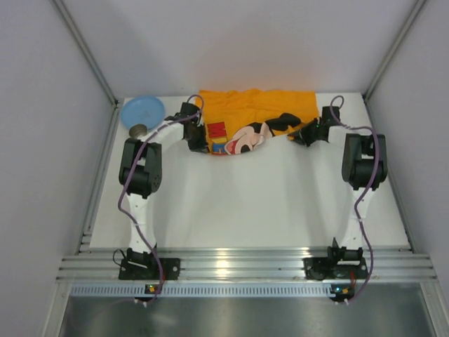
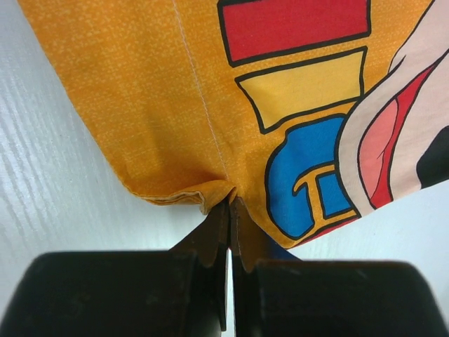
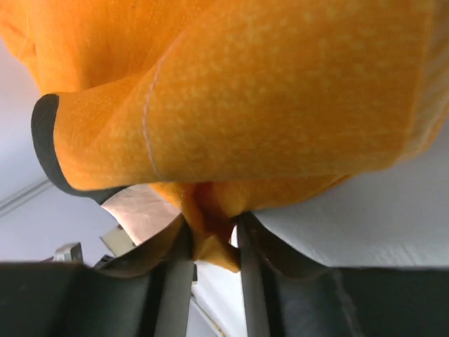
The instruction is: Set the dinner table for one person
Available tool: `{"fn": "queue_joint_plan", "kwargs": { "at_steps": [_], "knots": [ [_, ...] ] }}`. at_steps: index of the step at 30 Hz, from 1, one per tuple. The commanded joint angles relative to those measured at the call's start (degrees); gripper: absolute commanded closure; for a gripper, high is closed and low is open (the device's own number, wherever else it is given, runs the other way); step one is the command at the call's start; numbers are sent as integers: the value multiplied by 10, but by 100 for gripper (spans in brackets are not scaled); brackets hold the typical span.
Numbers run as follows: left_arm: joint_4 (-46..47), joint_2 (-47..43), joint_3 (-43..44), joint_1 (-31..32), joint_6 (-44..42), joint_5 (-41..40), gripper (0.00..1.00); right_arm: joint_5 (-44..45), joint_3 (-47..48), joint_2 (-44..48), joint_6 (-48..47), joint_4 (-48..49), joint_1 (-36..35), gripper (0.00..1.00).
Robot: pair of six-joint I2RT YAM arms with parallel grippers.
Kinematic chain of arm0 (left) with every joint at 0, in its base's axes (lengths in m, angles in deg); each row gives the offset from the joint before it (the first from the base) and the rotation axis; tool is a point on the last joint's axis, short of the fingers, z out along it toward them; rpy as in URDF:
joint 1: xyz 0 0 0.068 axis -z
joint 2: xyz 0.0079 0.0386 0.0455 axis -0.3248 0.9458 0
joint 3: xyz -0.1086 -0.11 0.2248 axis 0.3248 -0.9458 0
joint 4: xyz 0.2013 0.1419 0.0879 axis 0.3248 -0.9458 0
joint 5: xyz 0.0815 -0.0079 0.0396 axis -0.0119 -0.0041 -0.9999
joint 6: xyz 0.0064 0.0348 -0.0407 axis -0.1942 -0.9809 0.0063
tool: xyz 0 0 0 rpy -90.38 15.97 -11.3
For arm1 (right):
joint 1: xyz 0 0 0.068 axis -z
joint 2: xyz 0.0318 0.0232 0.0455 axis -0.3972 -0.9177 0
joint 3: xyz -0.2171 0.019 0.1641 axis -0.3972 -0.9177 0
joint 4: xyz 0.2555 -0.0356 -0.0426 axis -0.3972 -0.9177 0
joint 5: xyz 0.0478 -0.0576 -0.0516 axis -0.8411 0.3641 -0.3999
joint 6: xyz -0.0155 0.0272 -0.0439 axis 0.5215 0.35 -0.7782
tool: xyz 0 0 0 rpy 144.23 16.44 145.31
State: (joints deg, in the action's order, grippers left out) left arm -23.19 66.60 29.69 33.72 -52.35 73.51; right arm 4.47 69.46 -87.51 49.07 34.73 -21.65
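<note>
An orange Mickey Mouse cloth point(image 1: 252, 112) lies rumpled at the far end of the white dinner table point(image 1: 245, 203). My left gripper point(image 1: 201, 142) is at the cloth's near left corner. In the left wrist view this gripper point(image 2: 230, 203) is shut, pinching the hemmed edge of the cloth point(image 2: 175, 105). My right gripper point(image 1: 303, 135) is at the cloth's right end. In the right wrist view a bunched fold of the cloth point(image 3: 245, 105) sits between the fingers of this gripper point(image 3: 210, 221), which have closed in on it, and the cloth is lifted off the tabletop there.
A blue plate point(image 1: 142, 111) lies at the far left corner, with a small round grey object point(image 1: 137, 130) just in front of it, beside my left arm. A ribbed aluminium rail point(image 1: 245, 263) runs along the near edge. Grey walls stand on both sides.
</note>
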Motion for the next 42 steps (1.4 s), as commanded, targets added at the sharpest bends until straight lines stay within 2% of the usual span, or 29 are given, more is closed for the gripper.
{"fn": "queue_joint_plan", "kwargs": {
  "at_steps": [1, 3, 4, 12, 17, 18, 19, 22, 27, 33, 34, 36, 38, 41, 42],
  "knots": [
    [-18, -32, -3, -18, -10, 14, 100, 31, -12, -9, -1, -9, -5, 86],
    [-18, -31, -3, -26, -8, 17, 100, 31, -23, 1, -8, -9, -4, 98],
    [-19, -29, -3, -29, -7, 18, 100, 32, -36, 13, -11, -8, 1, 100],
    [-20, -39, -16, -34, -2, -10, 100, 16, -101, 90, -74, -48, 28, 100],
    [-65, -67, -22, -34, 9, -56, 100, 46, -80, 135, -182, -203, 28, 100],
    [-66, -75, -30, -34, 12, -59, 100, 47, -74, 135, -200, -227, 28, 96],
    [-68, -94, -39, -34, 18, -62, 100, 52, -63, 131, -217, -278, 28, 92],
    [-70, -140, -78, -34, 34, -50, 100, 73, -64, 136, -274, -347, 27, 89],
    [-75, -227, -157, -32, 61, -36, 100, 131, -137, 208, -318, -386, 28, 93],
    [-94, -315, -249, -11, 79, -56, 100, 157, -192, 285, -337, -425, 32, 91],
    [-94, -340, -260, -7, 87, -58, 100, 176, -194, 293, -343, -433, 32, 83],
    [-95, -368, -294, 2, 99, -64, 100, 197, -200, 319, -351, -446, 40, 81],
    [-99, -409, -323, 13, 119, -70, 100, 219, -208, 337, -364, -457, 50, 76],
    [-111, -459, -355, 38, 149, -79, 100, 241, -225, 367, -383, -474, 69, 38],
    [-116, -468, -362, 46, 157, -81, 100, 247, -236, 384, -385, -489, 76, 28]
  ]
}}
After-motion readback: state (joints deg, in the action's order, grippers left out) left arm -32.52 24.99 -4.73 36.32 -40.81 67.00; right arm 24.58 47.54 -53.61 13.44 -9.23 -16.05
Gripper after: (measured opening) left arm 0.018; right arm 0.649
